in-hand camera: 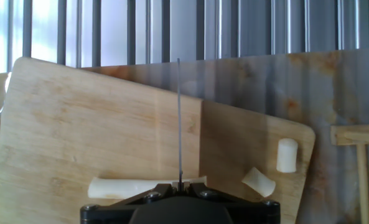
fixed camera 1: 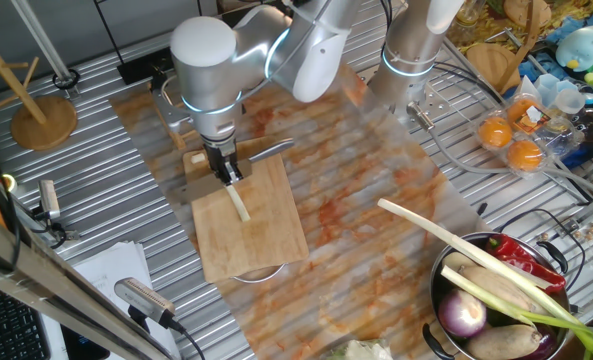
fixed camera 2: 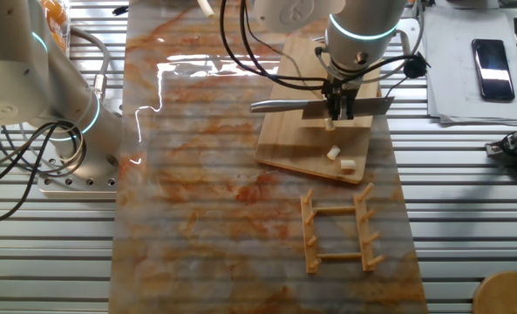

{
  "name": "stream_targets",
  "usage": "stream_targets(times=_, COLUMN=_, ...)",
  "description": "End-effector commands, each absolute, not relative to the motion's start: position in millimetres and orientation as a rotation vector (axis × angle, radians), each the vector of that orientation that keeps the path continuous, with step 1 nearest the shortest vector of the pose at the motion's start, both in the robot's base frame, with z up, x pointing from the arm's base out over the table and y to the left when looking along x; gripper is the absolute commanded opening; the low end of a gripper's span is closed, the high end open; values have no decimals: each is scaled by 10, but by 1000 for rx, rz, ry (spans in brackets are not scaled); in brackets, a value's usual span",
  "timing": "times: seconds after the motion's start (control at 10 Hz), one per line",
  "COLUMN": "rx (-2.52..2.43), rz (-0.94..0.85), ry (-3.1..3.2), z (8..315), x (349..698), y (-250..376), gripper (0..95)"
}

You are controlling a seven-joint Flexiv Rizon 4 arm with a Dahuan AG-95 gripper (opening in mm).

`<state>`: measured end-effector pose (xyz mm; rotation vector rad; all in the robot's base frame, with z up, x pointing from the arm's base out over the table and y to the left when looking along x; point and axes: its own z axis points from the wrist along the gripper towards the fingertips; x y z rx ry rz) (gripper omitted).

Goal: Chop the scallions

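1. your gripper has its jaws closed on the knife, the blade held edge-down over the cutting board.
2. the scallions lie on the board under the blade: one long stalk, with two cut chunks lying apart near the board's corner.
3. the wooden rack rests on the surface just beside the board.

Uneven, bright lighting in my feeds; window glare streaks the glossy marbled orange table mat; the pale bamboo cutting board appears sharp.
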<state>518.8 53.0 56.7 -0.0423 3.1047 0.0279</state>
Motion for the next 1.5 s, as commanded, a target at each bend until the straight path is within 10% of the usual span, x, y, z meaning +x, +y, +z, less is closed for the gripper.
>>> stream_targets(times=0.1, rx=-42, rz=31, ry=3105, z=588, x=5170, y=544, gripper=0)
stream_targets(times=1.5, rx=-31, rz=10, ry=3095, z=550, x=5126, y=582, gripper=0)
